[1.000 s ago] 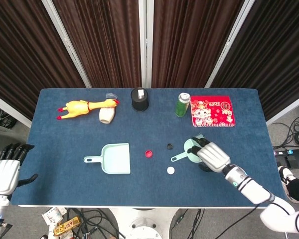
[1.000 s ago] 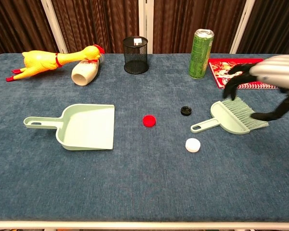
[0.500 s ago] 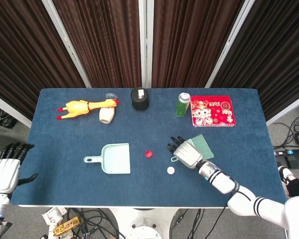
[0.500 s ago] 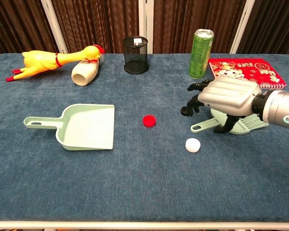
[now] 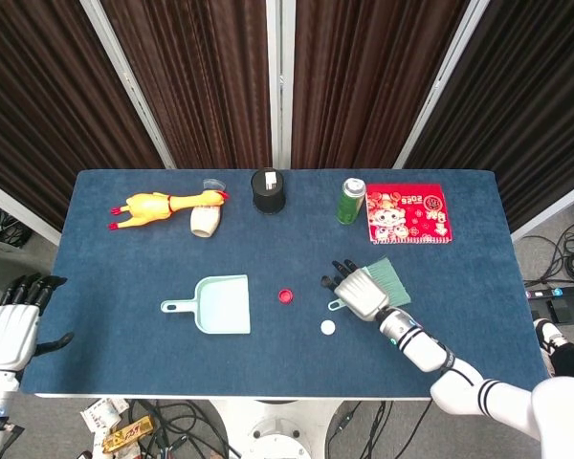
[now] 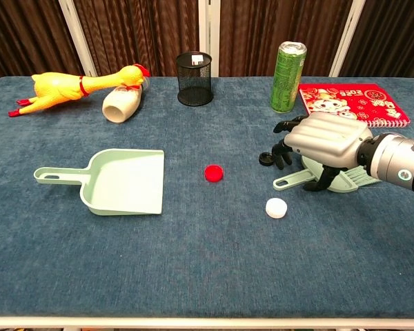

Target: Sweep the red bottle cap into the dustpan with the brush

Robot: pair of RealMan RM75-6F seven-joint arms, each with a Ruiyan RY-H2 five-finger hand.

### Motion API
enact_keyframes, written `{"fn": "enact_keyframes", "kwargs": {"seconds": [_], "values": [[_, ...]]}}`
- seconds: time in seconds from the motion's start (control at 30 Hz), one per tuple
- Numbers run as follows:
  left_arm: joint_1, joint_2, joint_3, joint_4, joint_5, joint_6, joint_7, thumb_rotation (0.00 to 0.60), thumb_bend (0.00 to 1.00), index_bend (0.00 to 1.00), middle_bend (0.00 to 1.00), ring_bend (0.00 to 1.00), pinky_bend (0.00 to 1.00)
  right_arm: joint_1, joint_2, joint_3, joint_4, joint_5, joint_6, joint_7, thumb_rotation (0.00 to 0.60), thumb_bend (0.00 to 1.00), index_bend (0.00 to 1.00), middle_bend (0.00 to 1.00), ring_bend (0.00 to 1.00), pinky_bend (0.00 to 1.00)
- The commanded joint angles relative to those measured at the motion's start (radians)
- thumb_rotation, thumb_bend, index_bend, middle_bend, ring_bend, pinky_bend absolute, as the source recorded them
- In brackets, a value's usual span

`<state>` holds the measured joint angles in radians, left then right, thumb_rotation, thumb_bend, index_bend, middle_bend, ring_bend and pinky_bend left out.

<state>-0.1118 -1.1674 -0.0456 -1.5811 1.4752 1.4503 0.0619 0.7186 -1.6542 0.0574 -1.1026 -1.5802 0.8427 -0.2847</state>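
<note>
Your right hand (image 6: 322, 141) sits over the brush (image 6: 331, 178), fingers curled down around it; whether they grip it, I can't tell. The red bottle cap (image 6: 213, 172) lies on the cloth between brush and dustpan (image 6: 124, 181), touching neither. Your left hand (image 5: 10, 330) hangs off the table's edge, fingers apart, holding nothing.

Along the far edge of the blue table (image 6: 193, 276) lie a yellow rubber chicken (image 6: 69, 87), a toppled white bottle (image 6: 121, 102), a black mesh cup (image 6: 194, 69), a green can (image 6: 288, 67) and a red notebook (image 6: 355, 101), while a white cap (image 6: 277, 207) and a black cap (image 6: 265, 159) sit nearer.
</note>
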Motion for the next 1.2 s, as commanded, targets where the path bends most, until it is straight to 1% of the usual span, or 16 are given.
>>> {"fn": "enact_keyframes", "kwargs": {"seconds": [0.03, 0.23, 0.57, 0.7, 0.9, 1.0, 1.1, 1.2], "values": [[-0.001, 0.000, 0.000, 0.001, -0.001, -0.001, 0.000, 0.600, 0.00, 0.18, 0.18, 0.10, 0.12, 0.003, 0.001, -0.002, -0.001, 0.007, -0.001, 0.002, 0.600, 0.13, 0.43, 0.43, 0.12, 0.18], [0.001, -0.001, -0.001, 0.003, -0.004, 0.002, -0.003, 0.600, 0.00, 0.18, 0.18, 0.10, 0.12, 0.007, 0.000, -0.008, -0.005, 0.025, -0.003, 0.000, 0.600, 0.15, 0.46, 0.47, 0.14, 0.19], [-0.002, 0.000, 0.001, 0.003, -0.007, -0.007, -0.006, 0.600, 0.00, 0.18, 0.18, 0.10, 0.12, 0.014, -0.008, -0.021, -0.001, 0.049, -0.014, -0.015, 0.600, 0.16, 0.48, 0.48, 0.14, 0.19], [-0.005, 0.000, 0.000, 0.005, -0.005, -0.008, -0.008, 0.600, 0.00, 0.18, 0.18, 0.10, 0.12, 0.016, -0.012, -0.025, 0.005, 0.051, -0.011, -0.004, 0.600, 0.23, 0.53, 0.52, 0.18, 0.20], [-0.030, -0.001, -0.006, 0.009, 0.004, -0.034, -0.006, 0.600, 0.00, 0.18, 0.18, 0.10, 0.12, 0.017, -0.010, -0.029, 0.011, 0.048, 0.007, 0.006, 0.600, 0.30, 0.61, 0.57, 0.23, 0.21], [-0.062, 0.003, -0.015, 0.008, 0.012, -0.069, -0.015, 0.600, 0.00, 0.18, 0.18, 0.10, 0.12, 0.009, 0.015, -0.016, -0.009, 0.053, 0.039, 0.045, 0.600, 0.33, 0.64, 0.60, 0.25, 0.22], [-0.107, 0.011, -0.029, 0.003, 0.009, -0.130, -0.030, 0.600, 0.00, 0.18, 0.18, 0.10, 0.12, -0.002, 0.069, 0.001, -0.053, 0.057, 0.077, 0.118, 0.600, 0.36, 0.66, 0.61, 0.25, 0.22], [-0.161, 0.012, -0.049, -0.007, -0.019, -0.211, -0.039, 0.600, 0.00, 0.21, 0.18, 0.10, 0.12, -0.009, 0.140, 0.026, -0.112, 0.071, 0.104, 0.209, 0.600, 0.39, 0.67, 0.61, 0.25, 0.22]]}}
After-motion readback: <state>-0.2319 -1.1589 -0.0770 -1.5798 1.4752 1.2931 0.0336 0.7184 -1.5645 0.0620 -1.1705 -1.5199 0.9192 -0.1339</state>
